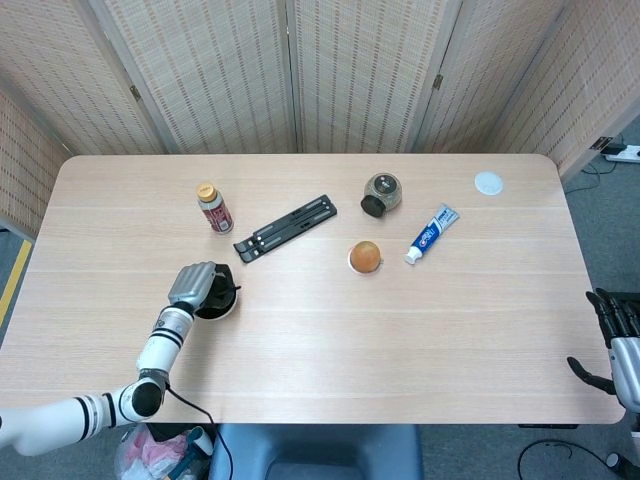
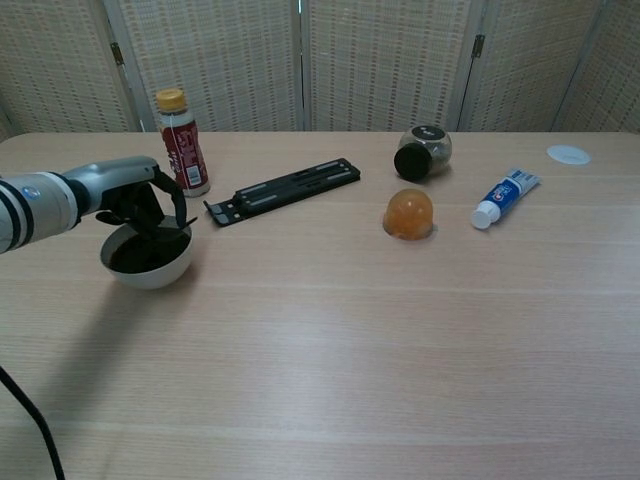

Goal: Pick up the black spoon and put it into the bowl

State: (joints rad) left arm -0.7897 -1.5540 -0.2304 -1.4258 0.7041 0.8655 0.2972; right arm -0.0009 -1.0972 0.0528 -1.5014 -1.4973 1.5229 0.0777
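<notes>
The left hand is seen poised directly over the white bowl, its dark fingers curled downward above the bowl's dark interior. A black spoon appears to be gripped between those fingers, its lower end reaching into the bowl, though the dark spoon is hard to separate from the dark fingers and the bowl's inside; in the head view the hand covers most of the bowl and the spoon cannot be made out. The bowl is placed on the wooden table near its left front part, just in front of a brown drink bottle with a yellow cap. Beside the bottle a black folding stand is laid flat and aslant. Further right an orange dome-shaped object is set, with a dark-lidded jar lying on its side behind it, a blue and white tube to its right, and a small white round lid near the far right corner. The right hand is shown only in the head view, off the table's right edge, its fingers held apart with nothing in them.
</notes>
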